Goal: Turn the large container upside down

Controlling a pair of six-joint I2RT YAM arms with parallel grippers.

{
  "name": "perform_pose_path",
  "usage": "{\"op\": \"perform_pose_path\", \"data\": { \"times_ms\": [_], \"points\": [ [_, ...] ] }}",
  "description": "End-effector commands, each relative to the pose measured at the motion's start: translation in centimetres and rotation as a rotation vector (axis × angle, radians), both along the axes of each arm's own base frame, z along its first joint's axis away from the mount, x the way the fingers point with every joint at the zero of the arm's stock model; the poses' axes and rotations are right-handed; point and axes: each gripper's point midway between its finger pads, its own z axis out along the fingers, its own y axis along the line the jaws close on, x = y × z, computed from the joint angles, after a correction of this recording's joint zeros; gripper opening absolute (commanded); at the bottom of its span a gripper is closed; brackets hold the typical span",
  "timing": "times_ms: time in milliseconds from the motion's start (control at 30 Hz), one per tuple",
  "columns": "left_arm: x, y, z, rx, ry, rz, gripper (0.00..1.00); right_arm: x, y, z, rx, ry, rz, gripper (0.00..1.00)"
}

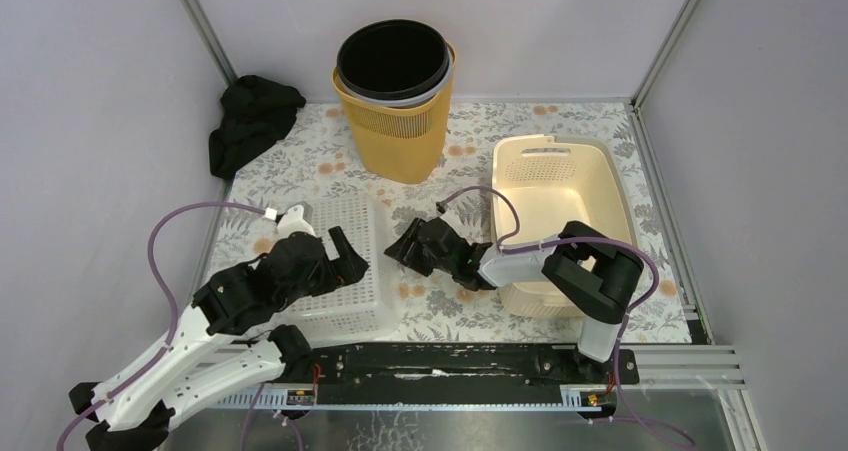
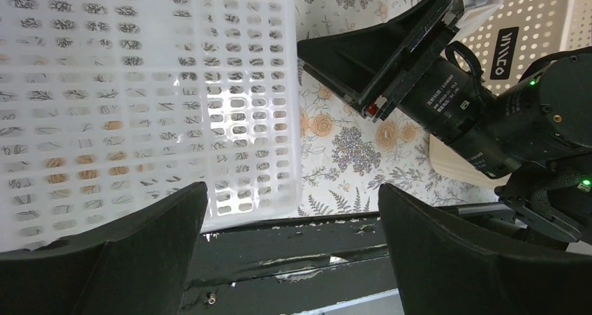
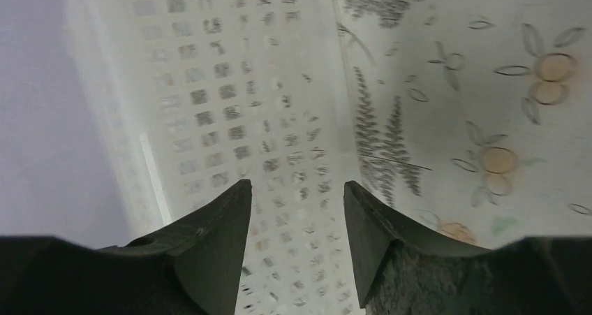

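**Top view.** White crate [image 1: 345,211], the thing both arms attend and so judged to be the large container, lies left of centre on the floral cloth [image 1: 480,131]. Its long axis runs from the bottom of the frame toward the top, leaning slightly right. A flat perforated face points up with a short wall showing below it, so it appears to rest base-up; this is a judgement, since no rim or interior is visible.

**Relation to the arms.** The left gripper [image 1: 345,251] overlaps the crate's lower left part and is the nearer one. The right gripper [image 1: 405,239] sits just beside the crate's right long wall and points left at it. The crate therefore lies between the two, with its long walls facing them.

**Gripper states.** In the left wrist view the left fingers [image 2: 139,238] stand at full spread with nothing between them, the crate's corner just ahead. In the right wrist view the right fingers [image 3: 216,231] are moderately parted and empty, with a perforated wall ahead at left and bare cloth at right.

**Materials.**
- The crate is thin, stiff, translucent white plastic with a regular grid of slots through which the cloth pattern shows.
- The cream tub [image 1: 500,171], right of centre, is open-topped with rounded corners, perforated walls and a handle slot.
- The yellow bin [image 1: 395,136], top centre, is round, tapered and ribbed near its rim, and holds a black liner [image 1: 345,71].
- A black cloth [image 1: 250,121] is crumpled at upper left.
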Motion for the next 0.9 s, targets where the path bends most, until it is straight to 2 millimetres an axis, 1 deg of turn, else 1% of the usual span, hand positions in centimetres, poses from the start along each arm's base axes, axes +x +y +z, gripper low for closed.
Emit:
{"op": "perform_pose_path", "data": {
  "times_ms": [0,167,267,367,400,433,467,500,667,800,867],
  "points": [
    [0.4,-0.9,-0.3,-0.037,0.001,0.002,1.00,0.1,-2.2,-1.1,-0.089,0.003,-0.026,0.59],
    [0.4,-1.2,-1.3,-0.035,0.023,0.008,1.00,-0.3,-3.2,-1.2,-0.109,-0.001,-0.020,0.59],
    [0.4,-1.1,-1.5,-0.034,0.030,0.015,1.00,-0.5,-3.5,-0.5,-0.113,-0.016,-0.005,0.58],
    [0.4,-0.9,-1.7,-0.035,0.030,0.029,1.00,-0.9,-3.5,0.8,-0.114,-0.055,0.042,0.58],
    [0.4,-0.8,-1.7,-0.033,0.029,0.032,1.00,-1.1,-3.4,2.0,-0.101,-0.077,0.061,0.58],
    [0.4,-0.7,-1.8,-0.029,0.030,0.038,1.00,-1.3,-3.3,2.7,-0.097,-0.096,0.080,0.57],
    [0.4,-0.5,-1.8,-0.024,0.030,0.045,1.00,-1.7,-3.2,3.5,-0.093,-0.115,0.101,0.57],
    [0.4,-0.4,-2.0,-0.018,0.033,0.049,1.00,-2.0,-3.1,3.8,-0.101,-0.118,0.123,0.57],
    [0.4,-0.2,-2.7,-0.011,0.053,0.078,1.00,-4.4,-1.8,4.6,-0.100,-0.110,0.266,0.48],
    [0.5,0.0,-3.0,-0.022,0.055,0.110,0.95,-6.5,-1.0,5.1,-0.041,-0.099,0.363,0.43],
    [0.5,0.1,-3.0,-0.024,0.053,0.119,0.95,-8.1,-0.1,6.1,0.026,-0.108,0.449,0.41]
  ]
}}
